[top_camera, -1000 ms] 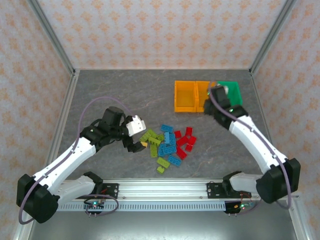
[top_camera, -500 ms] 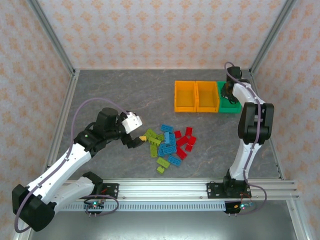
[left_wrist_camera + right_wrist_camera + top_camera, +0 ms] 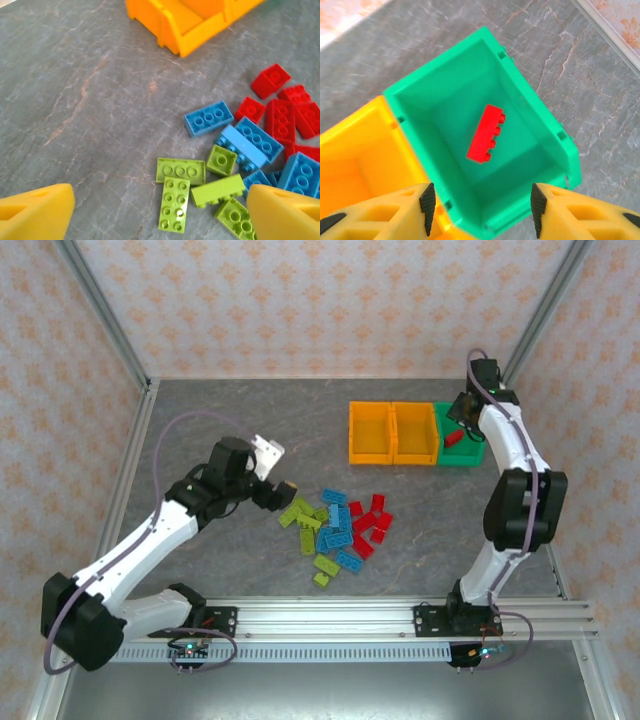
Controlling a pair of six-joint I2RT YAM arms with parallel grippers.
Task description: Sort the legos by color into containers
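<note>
The loose legos (image 3: 335,528) lie in a pile mid-table: lime (image 3: 175,202), blue (image 3: 208,118) and red (image 3: 270,80) bricks. My left gripper (image 3: 281,489) hovers at the pile's left edge, open (image 3: 160,206), with lime bricks on the table below the gap. Three containers stand in a row at the back right: two orange bins (image 3: 370,432) (image 3: 415,432) and a green bin (image 3: 465,453). My right gripper (image 3: 462,422) hangs open (image 3: 481,210) over the green bin (image 3: 435,107). One red brick (image 3: 486,134) lies on its side inside, free of the fingers.
The orange bin (image 3: 360,150) touches the green one's left side. Metal frame posts and patterned walls close in the grey table (image 3: 220,420). The right arm stretches along the right side. Bare table lies left of and behind the pile.
The right arm swung out to the back right and over the green bin, where a red brick now lies loose. The left gripper pulled back a little from the pile and turned.
</note>
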